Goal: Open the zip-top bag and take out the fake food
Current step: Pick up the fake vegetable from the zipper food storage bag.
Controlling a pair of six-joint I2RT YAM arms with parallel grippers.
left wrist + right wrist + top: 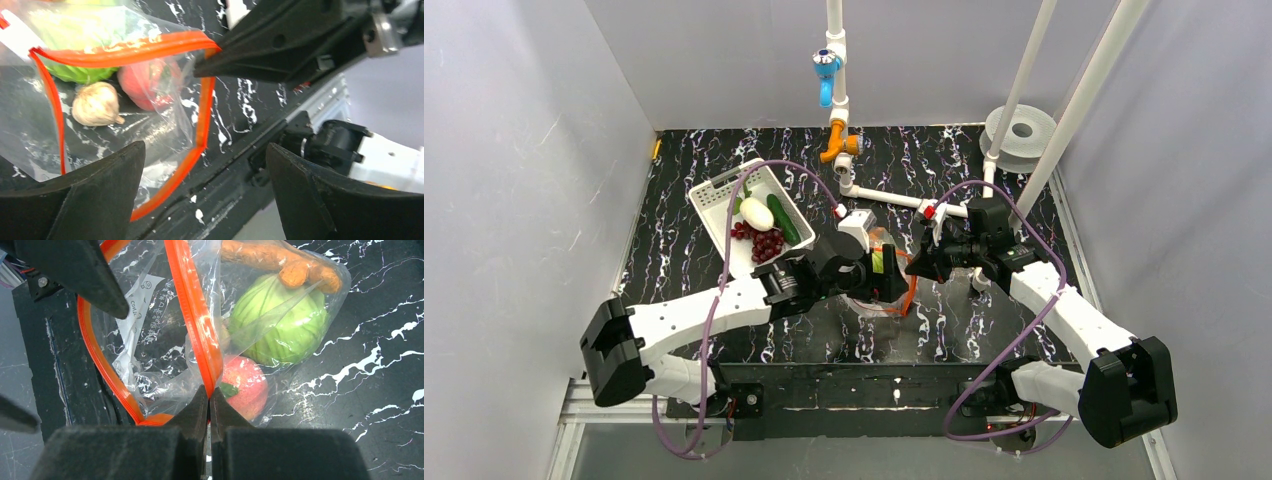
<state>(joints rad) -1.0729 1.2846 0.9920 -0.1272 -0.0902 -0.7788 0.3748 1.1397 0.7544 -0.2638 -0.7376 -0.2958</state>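
Note:
The zip-top bag [889,300] lies at the table's middle with its mouth open; its orange-red zip strip [192,315] forms a loop. My right gripper [209,390] is shut on one side of the strip, and it also shows in the top view [916,265]. Inside the bag are a green round vegetable [280,325], a pink-red peach [247,390], an orange piece [280,262] and a garlic bulb [95,104]. My left gripper [205,150] is open and empty just in front of the bag's mouth, seen from above in the top view [882,275].
A white slotted basket [714,195] at the back left holds a white egg-shaped piece [756,213], a dark green cucumber [784,220] and a dark red grape bunch [766,243]. White pipes with an orange fitting [839,145] stand behind the bag. A white spool [1019,130] sits back right.

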